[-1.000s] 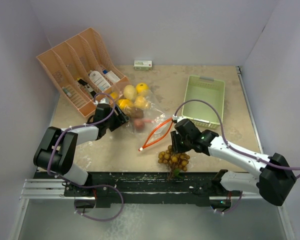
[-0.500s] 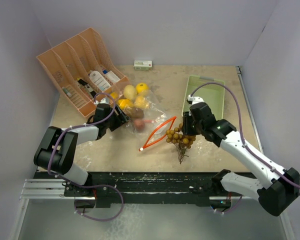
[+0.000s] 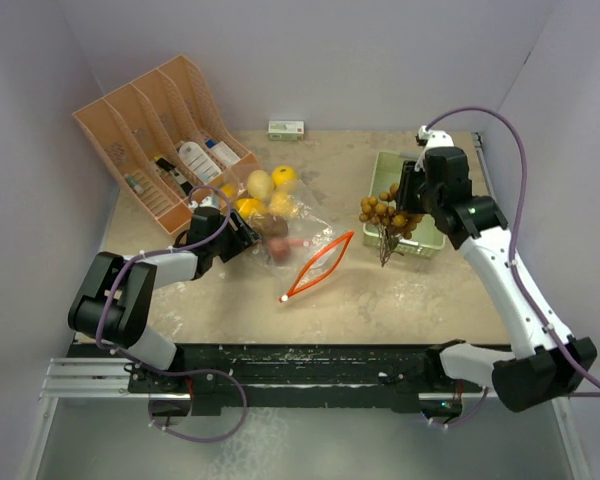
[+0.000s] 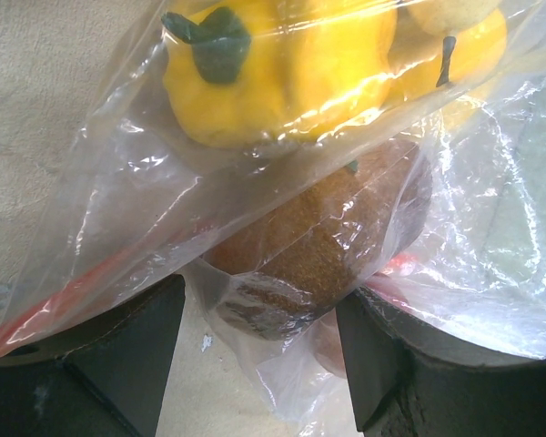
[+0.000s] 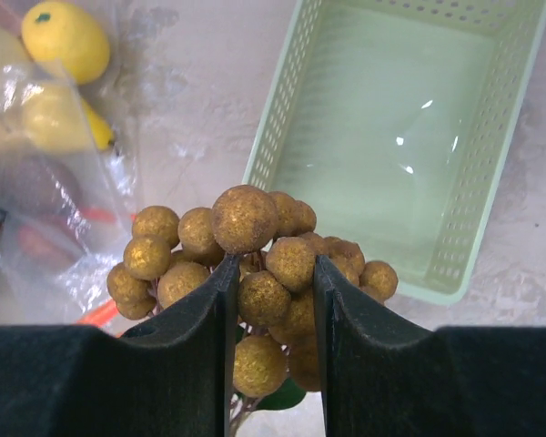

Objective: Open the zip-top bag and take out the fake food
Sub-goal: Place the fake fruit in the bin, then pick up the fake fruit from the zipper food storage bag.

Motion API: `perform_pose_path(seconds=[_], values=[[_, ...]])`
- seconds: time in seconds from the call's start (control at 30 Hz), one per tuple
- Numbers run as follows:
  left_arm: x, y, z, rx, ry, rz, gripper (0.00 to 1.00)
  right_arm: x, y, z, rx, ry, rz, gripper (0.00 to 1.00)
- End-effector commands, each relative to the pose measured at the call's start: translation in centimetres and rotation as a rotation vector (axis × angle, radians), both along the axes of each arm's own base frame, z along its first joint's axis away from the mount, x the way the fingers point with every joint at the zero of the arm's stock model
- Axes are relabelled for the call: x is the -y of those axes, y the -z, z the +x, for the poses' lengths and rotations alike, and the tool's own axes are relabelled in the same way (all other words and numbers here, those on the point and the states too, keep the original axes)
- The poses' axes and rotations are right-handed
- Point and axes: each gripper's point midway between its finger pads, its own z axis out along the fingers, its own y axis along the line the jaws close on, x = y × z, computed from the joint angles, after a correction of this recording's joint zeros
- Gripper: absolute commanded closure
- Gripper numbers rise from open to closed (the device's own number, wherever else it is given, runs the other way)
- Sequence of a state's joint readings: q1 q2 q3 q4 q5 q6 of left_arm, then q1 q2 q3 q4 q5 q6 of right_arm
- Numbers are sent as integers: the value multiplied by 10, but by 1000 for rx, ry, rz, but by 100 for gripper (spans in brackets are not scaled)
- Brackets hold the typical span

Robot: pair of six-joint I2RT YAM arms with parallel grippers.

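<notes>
Nut cluster (image 5: 246,218) clamped in right gripper (image 5: 273,269) beside green basket (image 5: 282,118); left gripper (image 4: 259,300), jaws apart, straddles bag (image 4: 118,209) holding yellow peppers (image 4: 282,73), brown lump (image 4: 318,237).

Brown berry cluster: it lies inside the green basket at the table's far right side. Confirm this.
Not right. The brown berry cluster is clamped in the right pincer, held up just outside the green basket, which is empty; the right wrist view shows this. The basket does stand at the table's far right side.
</notes>
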State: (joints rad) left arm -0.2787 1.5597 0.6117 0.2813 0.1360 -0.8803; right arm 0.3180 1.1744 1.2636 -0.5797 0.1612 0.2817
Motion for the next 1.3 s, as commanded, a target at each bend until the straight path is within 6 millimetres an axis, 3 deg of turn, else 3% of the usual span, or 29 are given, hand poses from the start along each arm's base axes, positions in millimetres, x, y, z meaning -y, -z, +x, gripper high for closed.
perform_pose_path(seconds=[0.0,0.13,0.2,0.27,0.37,0.43,0.53,0.7,0.93,1.03,1.17,1.27], values=[[-3,10,-6,-34,0,4,29,8,-10,37,28,-12,-2,73],[-4,4,-6,1,-1,3,29,37,-13,77,90,72,71,63],[-5,-1,-5,18,-2,6,28,48,-13,91,116,112,53,41],[-5,-6,-4,30,1,9,28,50,-21,96,165,112,40,21],[-5,-8,-3,38,4,13,28,49,-43,89,292,102,65,10],[-4,-6,-3,33,7,13,28,49,-55,80,357,96,71,14],[-3,-5,-2,32,12,9,28,21,-42,59,336,-36,172,23],[-3,-5,-1,32,11,7,28,-24,26,17,203,-101,289,41],[-2,-5,-2,37,16,1,28,-96,77,-31,86,-197,438,74],[-2,-4,-3,38,15,4,28,-127,93,-41,43,-250,470,82],[-3,-5,-3,39,16,5,28,-161,109,-43,2,-300,451,84],[-3,-4,-3,38,14,9,28,-175,119,-36,-10,-309,444,84]])
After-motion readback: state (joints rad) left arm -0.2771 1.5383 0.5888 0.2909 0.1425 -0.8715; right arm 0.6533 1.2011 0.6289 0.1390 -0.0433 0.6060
